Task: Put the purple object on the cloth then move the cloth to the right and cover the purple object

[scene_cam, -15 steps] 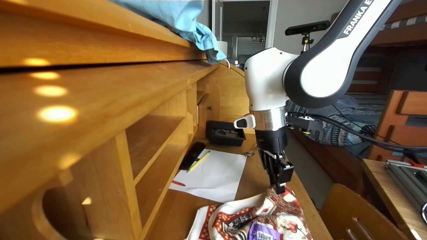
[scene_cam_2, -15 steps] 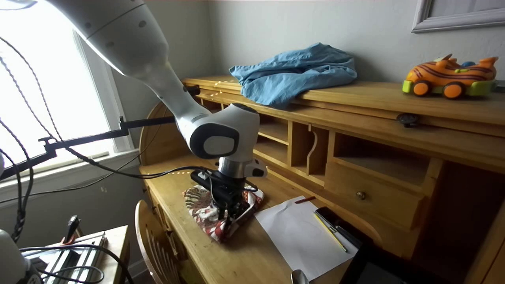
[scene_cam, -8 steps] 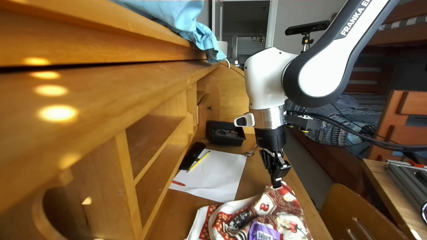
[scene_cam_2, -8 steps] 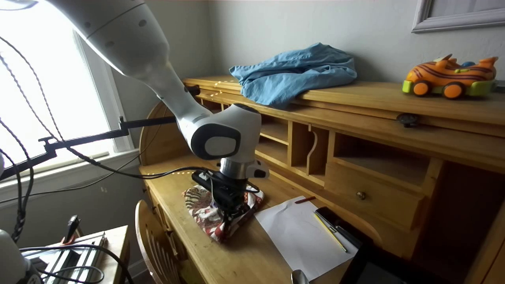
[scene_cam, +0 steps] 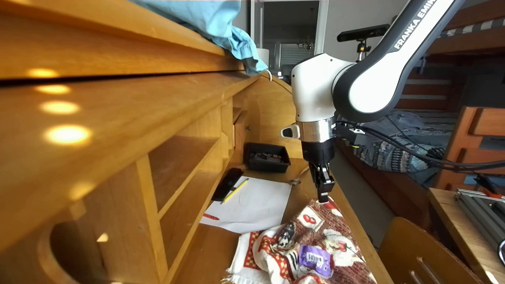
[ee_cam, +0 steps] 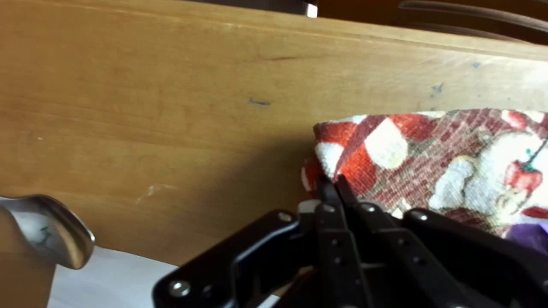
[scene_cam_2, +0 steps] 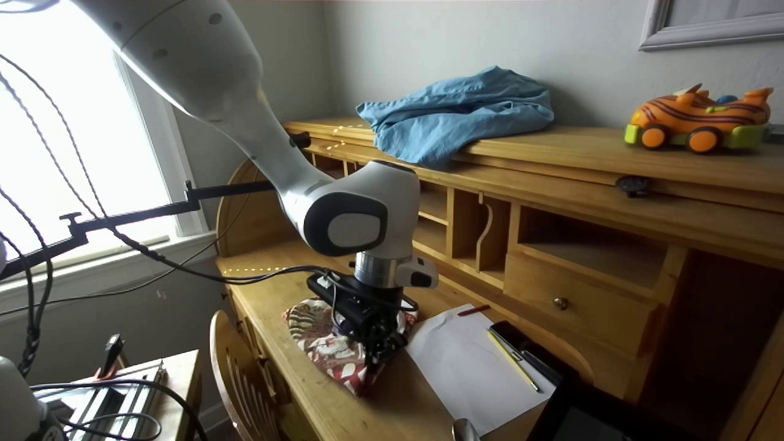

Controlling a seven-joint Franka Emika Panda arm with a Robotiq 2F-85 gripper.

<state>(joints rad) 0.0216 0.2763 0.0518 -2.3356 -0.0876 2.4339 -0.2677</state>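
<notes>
The purple object, a small shiny packet (scene_cam: 315,260), lies on the patterned red, brown and white cloth (scene_cam: 339,225). Its edge also shows at the right of the wrist view (ee_cam: 531,237). My gripper (scene_cam: 323,197) is shut on a corner of the cloth, a little above the desk. In the wrist view the closed fingertips (ee_cam: 334,182) pinch a fold of the cloth (ee_cam: 411,158). The cloth also shows in an exterior view (scene_cam_2: 334,358), where the arm hides most of the packet.
White paper (scene_cam: 256,201) with a yellow pencil (scene_cam: 235,191) and red crayon (scene_cam: 211,217) lies beside the cloth. A black tray (scene_cam: 266,157), black case (scene_cam: 227,184) and spoon (ee_cam: 55,231) lie beyond. Desk shelves (scene_cam: 189,165) stand along one side; a chair (scene_cam: 418,252) is at the front edge.
My gripper has moved along the desk toward the spoon and tray, after closing on the cloth corner. The cloth has stretched and slid that way, and the purple packet has shifted with it.
</notes>
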